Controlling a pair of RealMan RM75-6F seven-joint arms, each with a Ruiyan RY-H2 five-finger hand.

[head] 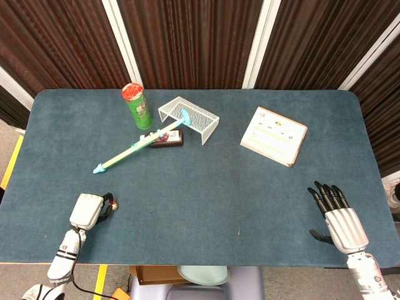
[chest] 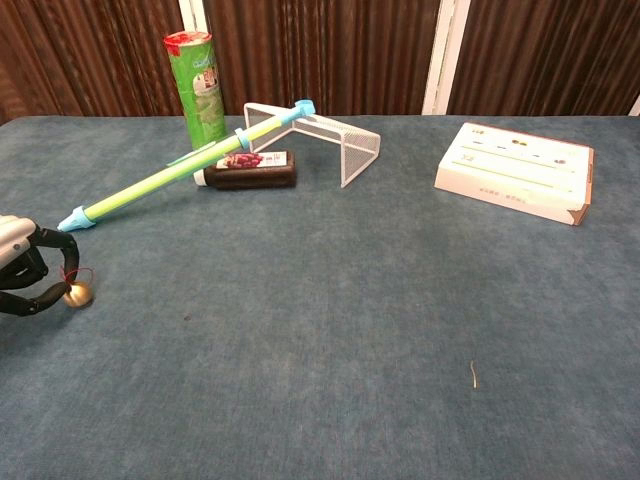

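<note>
Where the head view looks straight down, a blue-green carpeted worktop fills the frame, backed by dark brown curtains with white uprights between them, and a strip of floor with a yellow line shows at the left edge. Toward the back left stands a green snack can with a red lid, just beside a white wire basket lying on its side. A long green and blue stick leans from the basket down to the worktop, crossing a dark bottle lying on its side. A white box lies well apart to the right. Near the front left, the left hand rests with its fingers curled in around a small brass bell, which sits at its fingertips. At the front right, the right hand lies flat with fingers spread, holding nothing.

In the chest view, the same worktop runs back to the curtains. Only the left hand shows, at the left edge, its dark fingers hooked on the bell's red loop, the bell hanging at or just on the surface; I cannot tell which. The can, stick, bottle, basket and box sit behind.
</note>
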